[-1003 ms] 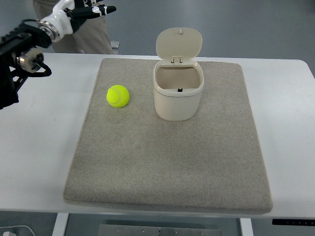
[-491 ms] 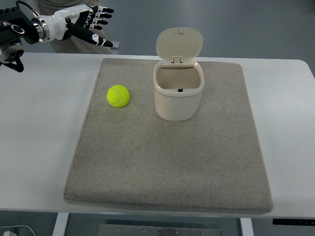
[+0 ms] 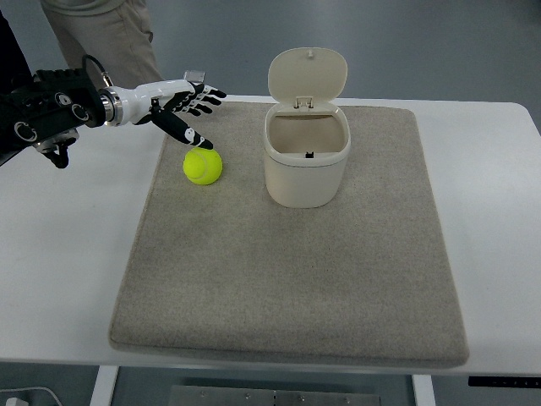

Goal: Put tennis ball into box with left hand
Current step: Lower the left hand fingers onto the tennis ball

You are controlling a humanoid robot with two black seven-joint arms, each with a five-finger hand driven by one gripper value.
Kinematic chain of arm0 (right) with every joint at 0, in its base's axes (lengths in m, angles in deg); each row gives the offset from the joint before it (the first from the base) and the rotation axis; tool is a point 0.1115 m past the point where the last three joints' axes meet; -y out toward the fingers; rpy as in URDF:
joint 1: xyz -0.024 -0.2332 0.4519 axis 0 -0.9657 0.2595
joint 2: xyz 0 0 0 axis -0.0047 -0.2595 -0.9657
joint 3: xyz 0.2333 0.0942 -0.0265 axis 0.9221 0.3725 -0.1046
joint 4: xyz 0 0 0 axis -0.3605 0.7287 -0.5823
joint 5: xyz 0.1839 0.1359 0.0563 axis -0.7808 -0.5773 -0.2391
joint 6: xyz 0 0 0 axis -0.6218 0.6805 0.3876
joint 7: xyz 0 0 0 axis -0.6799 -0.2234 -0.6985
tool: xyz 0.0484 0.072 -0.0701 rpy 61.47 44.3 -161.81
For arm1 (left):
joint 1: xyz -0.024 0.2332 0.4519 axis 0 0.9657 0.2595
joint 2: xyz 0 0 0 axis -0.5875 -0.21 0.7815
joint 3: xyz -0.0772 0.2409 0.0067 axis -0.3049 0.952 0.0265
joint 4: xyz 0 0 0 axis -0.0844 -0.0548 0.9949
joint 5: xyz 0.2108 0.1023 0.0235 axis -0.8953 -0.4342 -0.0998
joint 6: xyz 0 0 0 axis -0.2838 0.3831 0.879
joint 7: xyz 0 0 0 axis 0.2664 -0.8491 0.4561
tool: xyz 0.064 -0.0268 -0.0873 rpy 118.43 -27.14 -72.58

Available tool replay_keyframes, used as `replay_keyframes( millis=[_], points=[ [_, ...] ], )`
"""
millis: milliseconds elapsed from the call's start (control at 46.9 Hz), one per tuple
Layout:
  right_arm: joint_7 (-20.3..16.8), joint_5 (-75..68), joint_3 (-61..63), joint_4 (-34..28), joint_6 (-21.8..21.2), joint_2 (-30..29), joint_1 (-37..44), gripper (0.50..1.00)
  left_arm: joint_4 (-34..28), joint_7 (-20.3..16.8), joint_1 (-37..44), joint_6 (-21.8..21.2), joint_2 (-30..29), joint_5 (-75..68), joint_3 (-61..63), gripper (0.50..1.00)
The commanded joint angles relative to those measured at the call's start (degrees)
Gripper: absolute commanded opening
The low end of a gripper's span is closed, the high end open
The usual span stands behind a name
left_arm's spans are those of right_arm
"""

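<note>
Tennis ball, a fuzzy yellow-green sphere with no long axis and a faint pale seam curving across its top, lies on the left part of a grey-beige felt-like mat, well left of the box. Box: a smooth cream plastic bin with rounded corners, standing upright near the mat's far edge; its hinged lid is raised at the back, so the mouth faces upward and the pale interior shows. Mat: a rounded rectangle with a matted texture, spread over a white table. Left hand, white shell with black joints, reaches in from the left on a dark arm, just beyond the ball on its far-left side; its fingers are spread and extended, holding nothing, and the thumb tip points down toward the ball's upper edge, whether touching cannot be told. Behind the table's far-left corner, a person's beige trousers appear.
</note>
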Motion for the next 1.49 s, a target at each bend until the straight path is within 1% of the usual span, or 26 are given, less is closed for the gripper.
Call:
replay_keyframes(
  millis=[0,107,256,576,960,1216,1472],
  points=[
    [0.0,0.0,0.0,0.0,0.0,0.0,0.0,0.938,0.0,0.1,0.0,0.0,0.1,-4.6,0.0,0.934],
    [0.0,0.0,0.0,0.0,0.0,0.0,0.0,0.938,0.0,0.1,-0.6,0.1,0.1,-8.5,0.0,0.939],
    [0.0,0.0,0.0,0.0,0.0,0.0,0.0,0.938,0.1,0.1,-1.7,0.5,0.1,-9.2,-0.3,0.945],
    [0.0,0.0,0.0,0.0,0.0,0.0,0.0,0.938,4.3,0.3,-3.0,0.5,-0.5,-10.3,-2.6,0.943],
    [0.0,0.0,0.0,0.0,0.0,0.0,0.0,0.938,5.1,0.4,-3.1,0.9,-1.6,-18.8,-2.3,0.943],
    [0.0,0.0,0.0,0.0,0.0,0.0,0.0,0.938,7.7,0.5,-3.2,1.0,-1.9,-19.3,-2.3,0.943],
    [0.0,0.0,0.1,0.0,0.0,0.0,0.0,0.938,7.9,0.4,-3.0,1.0,-2.7,-19.3,-1.9,0.945]
  ],
)
